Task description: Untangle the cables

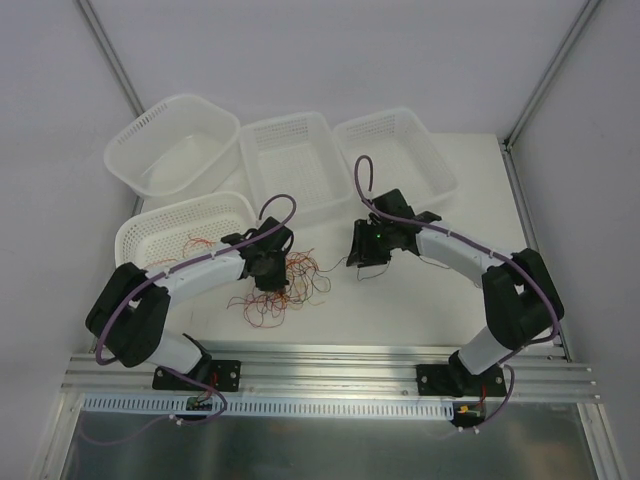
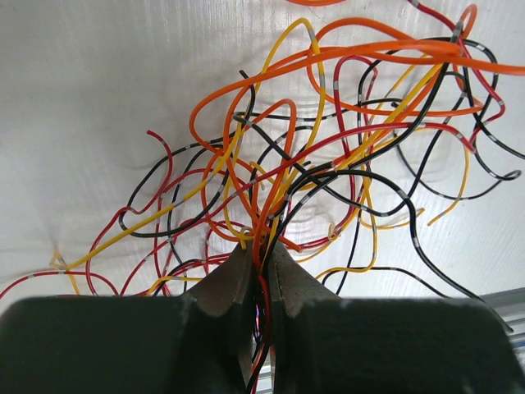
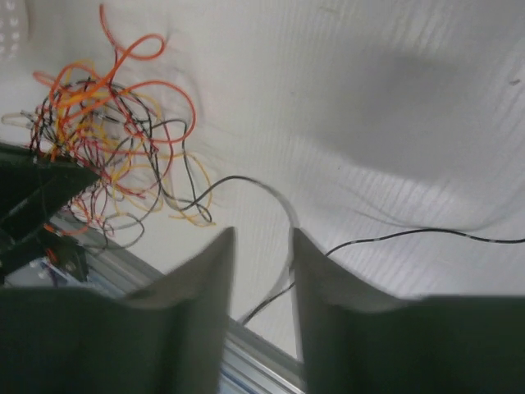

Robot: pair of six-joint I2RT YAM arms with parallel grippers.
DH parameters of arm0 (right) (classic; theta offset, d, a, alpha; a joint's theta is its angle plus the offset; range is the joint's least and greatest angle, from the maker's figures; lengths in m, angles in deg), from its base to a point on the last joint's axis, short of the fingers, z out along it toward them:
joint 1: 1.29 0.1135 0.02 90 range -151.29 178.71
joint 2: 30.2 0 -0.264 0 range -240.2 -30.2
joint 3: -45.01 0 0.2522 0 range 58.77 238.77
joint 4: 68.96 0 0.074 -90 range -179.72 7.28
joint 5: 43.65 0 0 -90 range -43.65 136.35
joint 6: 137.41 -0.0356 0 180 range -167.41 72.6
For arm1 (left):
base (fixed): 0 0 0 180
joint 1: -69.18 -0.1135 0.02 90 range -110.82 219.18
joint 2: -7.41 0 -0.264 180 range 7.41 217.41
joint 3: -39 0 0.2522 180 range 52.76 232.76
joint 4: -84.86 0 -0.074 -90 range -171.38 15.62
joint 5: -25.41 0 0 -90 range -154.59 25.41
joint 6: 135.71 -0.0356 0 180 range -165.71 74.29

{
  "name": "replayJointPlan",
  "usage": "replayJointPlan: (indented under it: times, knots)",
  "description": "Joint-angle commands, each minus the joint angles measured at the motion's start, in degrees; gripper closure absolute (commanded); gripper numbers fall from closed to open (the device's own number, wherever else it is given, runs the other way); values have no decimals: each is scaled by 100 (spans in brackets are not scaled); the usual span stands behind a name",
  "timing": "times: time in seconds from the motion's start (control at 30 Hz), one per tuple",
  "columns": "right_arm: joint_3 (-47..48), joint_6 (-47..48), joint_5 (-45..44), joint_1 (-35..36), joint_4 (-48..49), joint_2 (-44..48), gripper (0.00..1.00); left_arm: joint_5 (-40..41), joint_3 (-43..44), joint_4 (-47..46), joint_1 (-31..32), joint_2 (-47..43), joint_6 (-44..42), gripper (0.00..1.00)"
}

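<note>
The cables are a tangle of thin red, orange, yellow and black wires (image 1: 272, 296) lying on the white table in front of the left arm. My left gripper (image 1: 268, 268) is shut on a bunch of these wires; in the left wrist view (image 2: 261, 254) orange, red and black strands run between its closed fingers and fan out above (image 2: 328, 139). My right gripper (image 1: 368, 262) is open, to the right of the tangle. In the right wrist view (image 3: 262, 240) a single black wire (image 3: 271, 193) loops through its gap beside the right finger (image 3: 316, 263), not clamped. The tangle (image 3: 107, 139) lies at the upper left.
Four white perforated baskets stand at the back: a rounded one (image 1: 130, 160), a middle one (image 1: 255, 160), a right one (image 1: 440, 165), and a lower-left one (image 1: 135, 232) holding a few loose wires (image 1: 200, 243). An aluminium rail (image 1: 330, 365) runs along the near edge.
</note>
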Motion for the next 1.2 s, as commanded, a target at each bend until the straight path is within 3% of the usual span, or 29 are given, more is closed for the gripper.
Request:
replayJointPlan:
  times: [0.0, 0.1, 0.37, 0.57, 0.83, 1.17]
  knots:
    - [59, -169, -370, 25, 163, 130, 73, -12, -66, 92, -23, -245, 32, 98]
    - [146, 129, -852, 25, -372, 481, 99, 32, -110, 101, -23, -307, 23, 93]
    - [1373, 956, -1672, -98, -2313, 2264, 99, 50, -251, 101, -32, -298, -3, 76]
    - [2606, 1299, -1752, -265, -3054, 2917, 99, 15, -312, 101, -49, -193, 59, 73]
    - [3950, 1510, -1628, -950, -3239, 3479, 99, 41, -383, 109, -102, -157, 111, 73]
    - [5637, 1633, -2024, -1329, -2880, 3314, 99, 85, -550, 285, -594, -394, 85, 71]
